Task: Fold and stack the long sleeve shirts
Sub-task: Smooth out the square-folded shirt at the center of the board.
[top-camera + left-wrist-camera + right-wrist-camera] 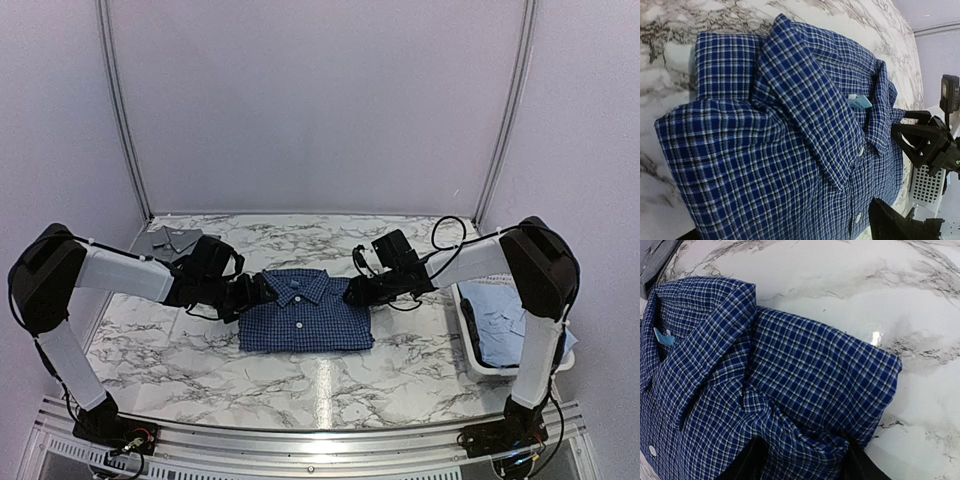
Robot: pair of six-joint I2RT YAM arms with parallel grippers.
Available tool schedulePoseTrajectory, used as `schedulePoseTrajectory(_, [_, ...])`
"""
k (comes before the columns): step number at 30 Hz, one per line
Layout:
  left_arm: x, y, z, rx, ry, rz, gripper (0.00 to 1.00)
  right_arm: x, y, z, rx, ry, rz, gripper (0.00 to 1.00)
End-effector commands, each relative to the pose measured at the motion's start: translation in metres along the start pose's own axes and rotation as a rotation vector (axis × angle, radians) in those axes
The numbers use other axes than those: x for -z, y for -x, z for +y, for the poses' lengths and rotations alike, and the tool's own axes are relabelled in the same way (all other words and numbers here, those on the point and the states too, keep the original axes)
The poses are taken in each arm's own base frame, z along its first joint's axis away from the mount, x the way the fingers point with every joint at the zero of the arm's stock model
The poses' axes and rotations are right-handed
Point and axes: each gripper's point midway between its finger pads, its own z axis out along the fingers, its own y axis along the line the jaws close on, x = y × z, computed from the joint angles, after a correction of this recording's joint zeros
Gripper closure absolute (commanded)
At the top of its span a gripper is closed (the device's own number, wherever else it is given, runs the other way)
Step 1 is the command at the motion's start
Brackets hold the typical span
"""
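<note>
While the checked shirt (305,312) is pinched by the right gripper (802,457), with the left gripper (260,291) open, its fold could be dragged apart toward frame right.

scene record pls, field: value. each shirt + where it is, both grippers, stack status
surface: marble-pattern table
dark blue check shirt: folded, flat, table centre
grey shirt: far left of table
light blue shirt: rumpled, in white basket at right
left gripper: open, at check shirt's left edge
right gripper: fingers straddle bunched cloth at its right edge; grip unclear
stack: not started
</note>
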Motion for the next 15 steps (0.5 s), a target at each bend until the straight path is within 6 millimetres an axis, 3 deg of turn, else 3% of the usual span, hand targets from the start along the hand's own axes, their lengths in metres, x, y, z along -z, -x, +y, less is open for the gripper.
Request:
schedulePoseTrajectory(1, [0.015, -0.014, -0.004, 0.067, 0.054, -0.088, 0.09, 0.012, 0.005, 0.005, 0.071, 0.016, -0.022, 0.51])
schedulePoseTrajectory(3, [0.021, -0.019, 0.012, 0.082, 0.132, -0.112, 0.08, 0.016, 0.007, 0.002, 0.074, -0.015, -0.014, 0.51])
schedulePoseTrajectory(6, [0.037, -0.003, 0.029, 0.075, 0.203, -0.183, 0.07, 0.031, 0.014, 0.002, 0.058, -0.039, -0.03, 0.49])
schedulePoseTrajectory(11, [0.044, 0.022, 0.03, 0.014, 0.206, -0.193, 0.1, 0.052, 0.029, 0.004, 0.057, -0.091, -0.07, 0.48])
schedulePoseTrajectory(15, [0.035, 0.03, 0.024, -0.019, 0.184, -0.155, 0.23, 0.049, 0.035, 0.01, 0.077, -0.112, -0.068, 0.49])
